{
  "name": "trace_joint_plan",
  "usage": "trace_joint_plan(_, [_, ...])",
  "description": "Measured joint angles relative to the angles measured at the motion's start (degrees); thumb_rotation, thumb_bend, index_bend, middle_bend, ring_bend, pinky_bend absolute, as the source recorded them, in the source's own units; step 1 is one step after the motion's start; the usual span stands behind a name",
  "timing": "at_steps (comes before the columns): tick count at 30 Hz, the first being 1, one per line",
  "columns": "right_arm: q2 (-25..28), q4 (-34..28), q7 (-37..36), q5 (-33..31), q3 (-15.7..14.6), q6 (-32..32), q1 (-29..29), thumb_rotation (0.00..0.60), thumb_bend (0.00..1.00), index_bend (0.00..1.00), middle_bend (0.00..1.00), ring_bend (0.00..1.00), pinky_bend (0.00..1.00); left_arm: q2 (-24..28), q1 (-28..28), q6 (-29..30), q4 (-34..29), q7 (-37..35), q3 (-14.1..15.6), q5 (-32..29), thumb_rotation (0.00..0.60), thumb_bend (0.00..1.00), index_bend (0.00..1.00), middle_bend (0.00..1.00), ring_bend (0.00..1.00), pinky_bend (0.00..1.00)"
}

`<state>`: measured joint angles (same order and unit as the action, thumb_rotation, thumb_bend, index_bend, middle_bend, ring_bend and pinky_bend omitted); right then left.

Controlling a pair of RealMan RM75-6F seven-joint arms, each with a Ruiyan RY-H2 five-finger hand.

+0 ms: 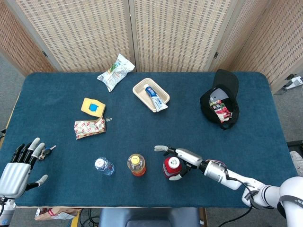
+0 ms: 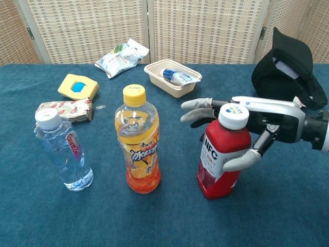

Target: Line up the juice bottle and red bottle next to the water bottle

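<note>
Three bottles stand in a row near the table's front edge. The clear water bottle [image 1: 103, 165] [image 2: 61, 152] is leftmost. The orange juice bottle [image 1: 136, 164] [image 2: 138, 146] with a yellow cap comes after it. The red bottle [image 1: 171, 166] [image 2: 222, 154] with a white cap is rightmost and stands upright by my right hand [image 1: 188, 158] [image 2: 263, 122]. That hand's fingers [image 2: 198, 108] stretch out straight behind the bottle's neck, and its thumb [image 2: 240, 161] touches the bottle's front. My left hand [image 1: 16, 172] hovers with fingers spread at the front left corner, holding nothing.
At the back lie a beige tray [image 1: 140, 90] holding a tube, a snack bag [image 1: 115, 72], a yellow box [image 1: 93, 107] and a red-and-white packet [image 1: 89, 127]. A black cap [image 1: 220, 99] lies at the right. Keys [image 1: 46, 152] lie by my left hand.
</note>
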<state>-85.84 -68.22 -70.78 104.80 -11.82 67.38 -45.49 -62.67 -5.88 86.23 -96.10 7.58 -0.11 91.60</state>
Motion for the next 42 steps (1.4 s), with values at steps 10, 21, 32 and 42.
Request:
trace_joint_plan(10, [3.7,-3.0,6.3,-1.3,1.6,3.9,1.6,0.6,0.06,0.0,0.0,0.01,0.12,0.1,-0.4,-0.2,-0.4,0.5,-0.2,0.2,0.6,0.13,0.06,0.0,0.01,0.0])
trace_joint_plan(21, [10.5,-11.6,31.6,-9.2,6.0,7.4,7.1,0.6,0.23,0.19,0.24,0.09,0.12,-0.6,-1.1,-1.5,0.9,0.2,-1.0,-1.5,0.6,0.13,0.06,0.0,0.01,0.0])
trace_joint_plan(32, [14.7,-18.4,67.0,-20.4,9.5,16.4,20.1,0.6,0.25,0.21,0.26,0.12,0.16,-2.5,-2.1,-2.5,3.4,-0.3,-1.8,-2.6,0.6,0.13,0.06,0.0,0.01,0.0])
trace_joint_plan(42, [19.2,-23.7,71.9,-24.8,8.8,18.5,28.9,0.6,0.25,0.21,0.25,0.12,0.16,-4.0,-2.5,-3.2,4.3,0.1,-2.0,-3.3,0.6,0.13,0.06,0.0,0.01,0.0])
